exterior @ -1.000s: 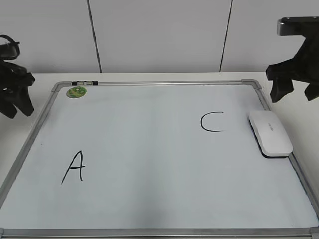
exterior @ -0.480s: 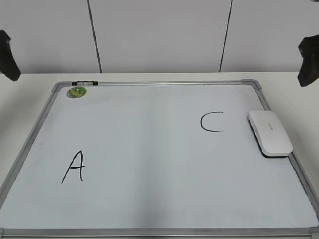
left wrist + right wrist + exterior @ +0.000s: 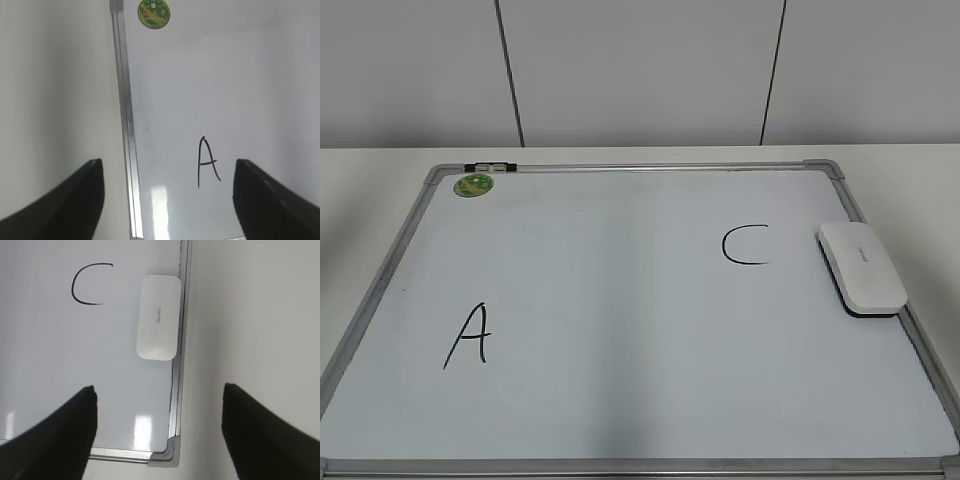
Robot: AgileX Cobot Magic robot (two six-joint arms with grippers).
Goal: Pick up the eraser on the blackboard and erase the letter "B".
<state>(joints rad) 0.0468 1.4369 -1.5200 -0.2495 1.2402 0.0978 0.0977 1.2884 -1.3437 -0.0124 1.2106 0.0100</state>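
Note:
The blackboard (image 3: 620, 300) lies flat on the table, a white board in a silver frame. The white eraser (image 3: 863, 266) rests on it against the right frame edge, beside the black "C" (image 3: 745, 245). No letter "B" shows in any view. The black "A" (image 3: 468, 337) is at the lower left. Neither gripper shows in the exterior view. My left gripper (image 3: 167, 167) is open and empty, high over the board's left frame near the "A" (image 3: 207, 161). My right gripper (image 3: 158, 390) is open and empty, high over the board's corner, apart from the eraser (image 3: 158, 316).
A small round green magnet (image 3: 474, 184) sits at the board's far left corner, also in the left wrist view (image 3: 154, 12). The pale table (image 3: 910, 170) surrounds the board. A grey panelled wall (image 3: 640, 70) stands behind.
Both arms, at the left and right edges of the exterior view a second ago, have withdrawn out of it. The eraser and board have not moved.

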